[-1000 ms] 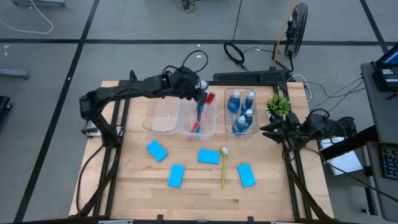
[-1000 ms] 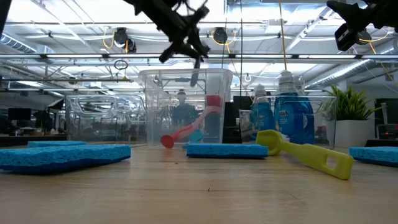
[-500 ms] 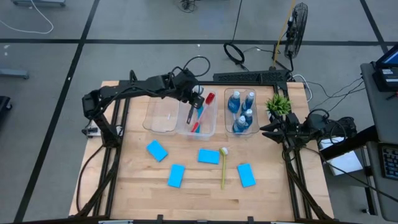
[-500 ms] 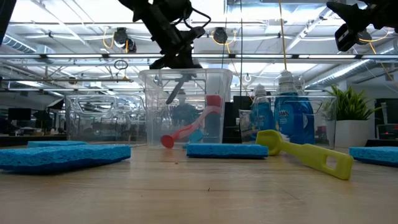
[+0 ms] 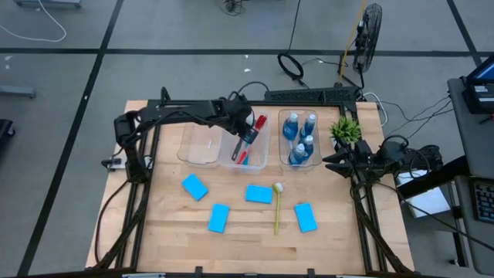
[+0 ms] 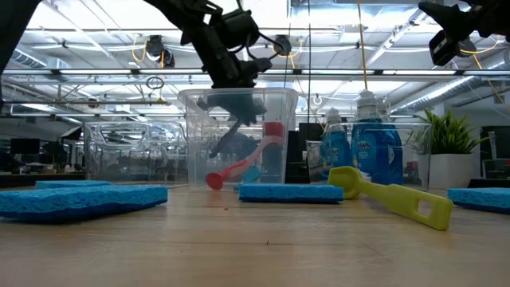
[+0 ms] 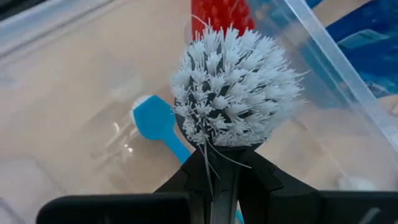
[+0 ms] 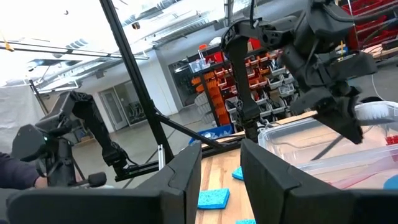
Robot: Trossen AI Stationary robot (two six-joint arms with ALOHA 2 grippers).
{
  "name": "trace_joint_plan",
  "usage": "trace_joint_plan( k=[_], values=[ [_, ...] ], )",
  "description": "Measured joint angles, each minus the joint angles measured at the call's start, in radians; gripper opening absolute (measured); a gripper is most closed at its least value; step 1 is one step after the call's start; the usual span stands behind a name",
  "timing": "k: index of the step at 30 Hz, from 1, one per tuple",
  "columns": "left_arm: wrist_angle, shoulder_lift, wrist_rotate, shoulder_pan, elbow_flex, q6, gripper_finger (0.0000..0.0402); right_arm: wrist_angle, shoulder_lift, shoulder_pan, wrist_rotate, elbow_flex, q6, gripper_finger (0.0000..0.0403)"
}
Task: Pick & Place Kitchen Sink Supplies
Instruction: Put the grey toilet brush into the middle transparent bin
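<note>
Our left gripper pinches the grey brush, slanting down into the middle bin; we let go there.

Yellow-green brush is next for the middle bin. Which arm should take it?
Probably the right. The right gripper hangs empty by the plant, with the yellow-green brush on open table toward its side. The left gripper is over the middle bin, shut on the grey brush.
</note>
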Motion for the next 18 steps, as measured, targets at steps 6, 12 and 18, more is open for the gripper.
trace_joint_plan(
  k=[6, 12, 18],
  values=[
    [0.002, 0.032, -0.005, 0.001, 0.000, 0.006, 0.0048, -0.001, 0.000, 0.000, 0.000, 0.000, 0.000, 0.0100],
    [-0.018, 0.045, -0.015, 0.002, 0.000, 0.008, 0.0056, 0.000, 0.000, 0.000, 0.000, 0.000, 0.000, 0.0100],
    [-0.018, 0.046, -0.027, 0.001, 0.000, 0.020, 0.0108, 0.000, 0.000, 0.000, 0.000, 0.000, 0.000, 0.0100]
  ],
)
